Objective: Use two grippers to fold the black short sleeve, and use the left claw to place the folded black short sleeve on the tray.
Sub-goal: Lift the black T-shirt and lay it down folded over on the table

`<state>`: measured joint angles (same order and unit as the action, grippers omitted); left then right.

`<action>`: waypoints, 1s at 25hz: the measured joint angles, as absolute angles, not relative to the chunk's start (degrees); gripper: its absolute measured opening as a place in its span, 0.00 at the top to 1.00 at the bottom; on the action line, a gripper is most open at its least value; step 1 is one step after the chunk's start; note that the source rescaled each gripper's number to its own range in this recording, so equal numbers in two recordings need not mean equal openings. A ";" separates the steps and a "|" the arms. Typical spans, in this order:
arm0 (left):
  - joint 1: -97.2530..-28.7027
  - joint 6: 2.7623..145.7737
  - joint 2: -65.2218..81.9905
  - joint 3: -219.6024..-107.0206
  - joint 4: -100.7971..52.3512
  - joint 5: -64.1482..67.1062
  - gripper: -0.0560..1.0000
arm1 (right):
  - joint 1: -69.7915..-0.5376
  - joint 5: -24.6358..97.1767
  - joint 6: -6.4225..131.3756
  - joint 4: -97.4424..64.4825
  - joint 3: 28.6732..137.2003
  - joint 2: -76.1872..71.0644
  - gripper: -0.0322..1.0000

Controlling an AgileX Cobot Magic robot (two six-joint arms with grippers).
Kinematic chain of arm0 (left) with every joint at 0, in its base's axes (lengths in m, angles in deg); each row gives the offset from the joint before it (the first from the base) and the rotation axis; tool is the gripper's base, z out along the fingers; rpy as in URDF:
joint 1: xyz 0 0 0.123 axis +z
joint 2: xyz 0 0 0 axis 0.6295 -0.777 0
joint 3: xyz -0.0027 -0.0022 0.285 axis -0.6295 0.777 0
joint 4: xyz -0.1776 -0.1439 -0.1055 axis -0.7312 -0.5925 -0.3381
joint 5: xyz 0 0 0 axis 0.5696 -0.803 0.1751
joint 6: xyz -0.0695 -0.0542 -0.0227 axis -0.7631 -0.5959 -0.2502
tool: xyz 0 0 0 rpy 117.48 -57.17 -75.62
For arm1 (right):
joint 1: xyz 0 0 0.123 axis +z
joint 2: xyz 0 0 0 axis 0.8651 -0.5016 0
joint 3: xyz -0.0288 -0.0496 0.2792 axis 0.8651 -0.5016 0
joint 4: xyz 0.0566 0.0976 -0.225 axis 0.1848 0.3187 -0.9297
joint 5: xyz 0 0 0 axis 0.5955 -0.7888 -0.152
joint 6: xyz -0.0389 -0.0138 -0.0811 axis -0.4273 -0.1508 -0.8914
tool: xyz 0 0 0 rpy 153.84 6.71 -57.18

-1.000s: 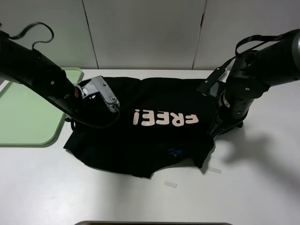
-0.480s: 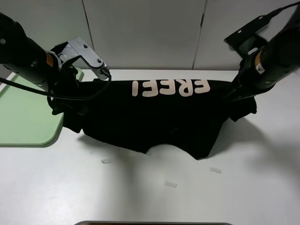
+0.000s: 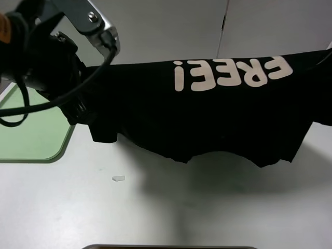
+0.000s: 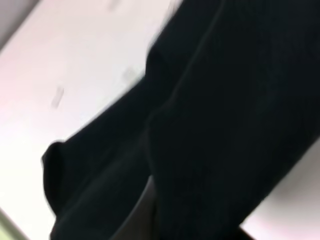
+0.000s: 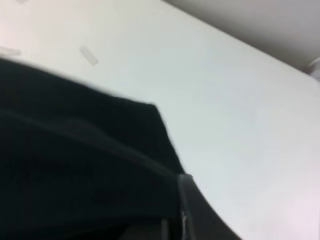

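The black short sleeve [image 3: 207, 119] hangs in the air above the table, stretched wide between my two arms, its pale lettering [image 3: 233, 73] along the top. My left gripper [image 3: 79, 106] is at the shirt's left end, shut on the cloth, with its fingers buried in it. Black cloth [image 4: 225, 125] fills much of the left wrist view. My right gripper is off the right edge of the high view. In the right wrist view one dark finger [image 5: 186, 197] pinches the shirt's edge [image 5: 75, 160]. The pale green tray [image 3: 31, 129] lies at the left, behind my left arm.
The white table [image 3: 181, 207] lies below the hanging shirt, with its shadow on it. A small pale strip [image 3: 118, 178] lies on the table near the left. A grey panelled wall [image 3: 155, 31] stands behind.
Both arms have risen and spread apart, lifting the shirt off the table until it hangs free. The right arm has left the high view.
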<state>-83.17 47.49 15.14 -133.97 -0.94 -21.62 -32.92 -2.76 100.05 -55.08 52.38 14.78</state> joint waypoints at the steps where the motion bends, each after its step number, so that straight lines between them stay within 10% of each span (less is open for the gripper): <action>1: -84.03 46.51 16.55 -133.97 -0.96 -21.69 0.91 | -32.92 -3.47 99.03 -54.68 52.38 16.79 0.97; 11: -88.90 41.07 29.01 -136.29 -5.79 -23.97 0.91 | -32.92 -7.55 88.37 -49.14 53.37 32.82 0.97; 25: -90.60 41.33 30.64 -152.92 -11.18 -29.25 0.91 | -32.92 -17.04 83.95 -40.17 81.13 33.42 0.97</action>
<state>-90.60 41.33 30.64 -152.92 -11.18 -29.25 -32.92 -17.04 83.95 -40.17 81.13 33.42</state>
